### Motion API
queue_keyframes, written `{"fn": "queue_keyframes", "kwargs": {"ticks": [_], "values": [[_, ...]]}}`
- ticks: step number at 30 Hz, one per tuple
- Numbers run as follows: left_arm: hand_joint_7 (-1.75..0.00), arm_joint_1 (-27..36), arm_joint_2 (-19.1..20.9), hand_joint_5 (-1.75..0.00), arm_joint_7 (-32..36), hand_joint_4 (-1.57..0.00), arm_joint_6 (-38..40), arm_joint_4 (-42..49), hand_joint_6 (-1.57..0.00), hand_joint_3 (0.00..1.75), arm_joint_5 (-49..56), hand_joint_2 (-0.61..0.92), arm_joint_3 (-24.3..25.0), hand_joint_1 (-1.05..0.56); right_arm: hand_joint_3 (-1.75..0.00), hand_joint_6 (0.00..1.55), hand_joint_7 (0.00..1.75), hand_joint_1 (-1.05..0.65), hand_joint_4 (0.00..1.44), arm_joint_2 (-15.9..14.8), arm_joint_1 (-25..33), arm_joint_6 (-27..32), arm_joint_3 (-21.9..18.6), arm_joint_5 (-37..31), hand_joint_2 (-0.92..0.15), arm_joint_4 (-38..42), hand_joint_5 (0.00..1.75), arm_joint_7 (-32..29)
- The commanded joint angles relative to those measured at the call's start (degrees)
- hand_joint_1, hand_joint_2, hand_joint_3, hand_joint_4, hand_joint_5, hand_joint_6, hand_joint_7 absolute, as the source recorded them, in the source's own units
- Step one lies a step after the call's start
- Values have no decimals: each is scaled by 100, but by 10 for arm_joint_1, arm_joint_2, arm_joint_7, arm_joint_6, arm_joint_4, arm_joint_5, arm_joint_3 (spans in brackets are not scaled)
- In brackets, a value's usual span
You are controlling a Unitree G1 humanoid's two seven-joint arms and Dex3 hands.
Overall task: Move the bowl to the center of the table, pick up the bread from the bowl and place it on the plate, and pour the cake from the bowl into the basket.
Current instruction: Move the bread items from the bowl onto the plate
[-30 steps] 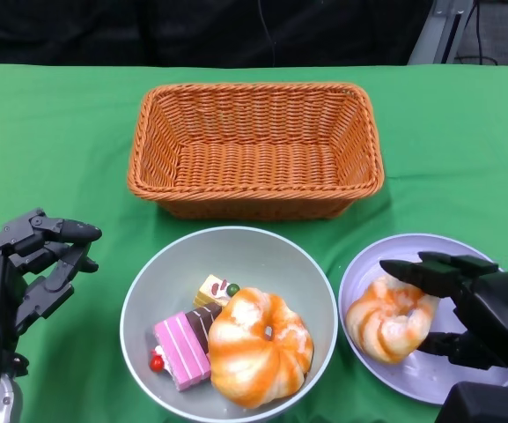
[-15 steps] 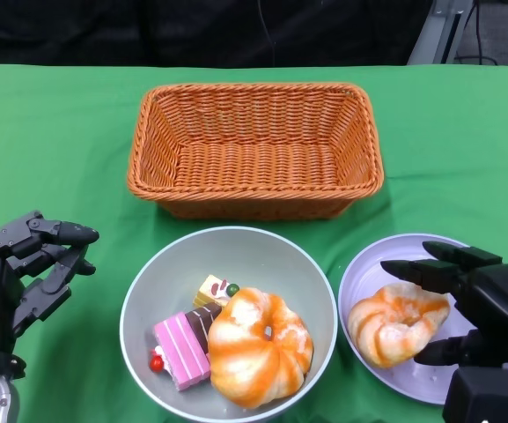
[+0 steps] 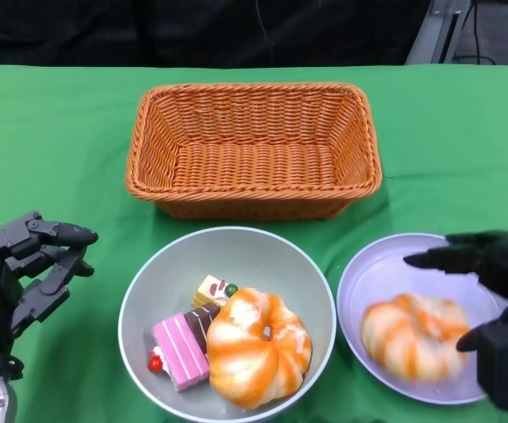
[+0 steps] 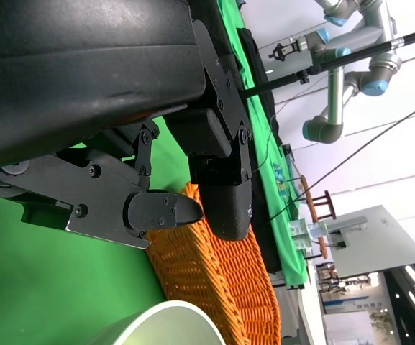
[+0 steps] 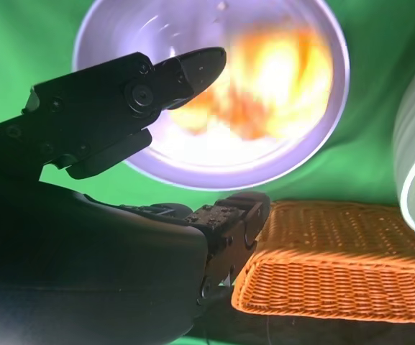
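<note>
A grey bowl (image 3: 161, 273) near the table's front middle holds an orange-swirled bread (image 3: 258, 346), a pink layered cake (image 3: 180, 350) and a small yellow cake (image 3: 216, 290). To its right a lilac plate (image 3: 377, 275) carries a second orange bread (image 3: 415, 334), blurred, lying free. My right hand (image 3: 491, 304) hovers open over the plate's right side, fingers apart, off the bread. My left hand (image 3: 20, 273) is shut left of the bowl, holding nothing. The woven orange basket (image 3: 254, 150) stands behind the bowl. In the right wrist view the bread (image 5: 275, 75) lies in the plate (image 5: 193, 176) beyond my fingers (image 5: 185, 68).
Green cloth covers the table. The basket (image 5: 336, 269) and the bowl's rim (image 5: 412, 154) show in the right wrist view. The left wrist view shows the basket (image 4: 214, 280), the bowl's edge (image 4: 160, 323) and other robot arms (image 4: 336, 72) in the background.
My right hand let go of the bread and drew back to the right. The bread dropped onto the plate and shifted right. The left hand barely moved.
</note>
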Motion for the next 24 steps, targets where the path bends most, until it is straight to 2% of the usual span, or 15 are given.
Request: {"fn": "queue_keyframes", "kwargs": {"ticks": [1,5,10,13,15,17,18,20,24], "values": [[-80,4,12,-134,-1,-76,0,2,-95,38,-1,92,4,-8,-1,33,0,-56,20,-22,-18,29,-11,33,-84,-21,2,59],[-80,4,11,-134,-3,-76,-1,2,-95,38,-3,92,5,-7,-1,33,0,-70,23,-23,-27,51,-21,66,-86,-29,2,96],[-79,4,13,-134,0,-76,-5,4,-96,39,1,92,4,-7,-1,31,0,-76,25,-19,-37,82,-34,120,-88,-31,2,132],[-79,5,12,-134,1,-76,-8,4,-96,39,1,92,4,-7,-1,34,1,-78,30,-7,-36,62,-49,156,-89,-17,5,124],[-79,5,11,-134,-2,-77,-7,3,-96,40,-1,92,4,-7,-1,38,3,-77,37,18,-28,41,-62,188,-90,-6,7,99],[-79,5,11,-134,-3,-77,-6,3,-96,40,-1,92,4,-7,-1,39,3,-76,39,26,-25,32,-66,201,-91,0,8,89],[-79,5,9,-134,-6,-77,-4,2,-96,39,-3,92,4,-7,-1,40,3,-76,40,56,-16,27,-71,212,-91,-9,8,59],[-79,5,7,-134,-8,-77,-3,2,-96,39,-4,92,3,-8,-3,47,6,-67,50,106,-5,7,-75,229,-92,-20,12,9],[-78,5,7,-134,1,-77,-8,4,-96,38,4,92,-1,-8,-3,51,6,-67,57,141,-6,-22,-65,225,-92,-36,14,-22]]}}
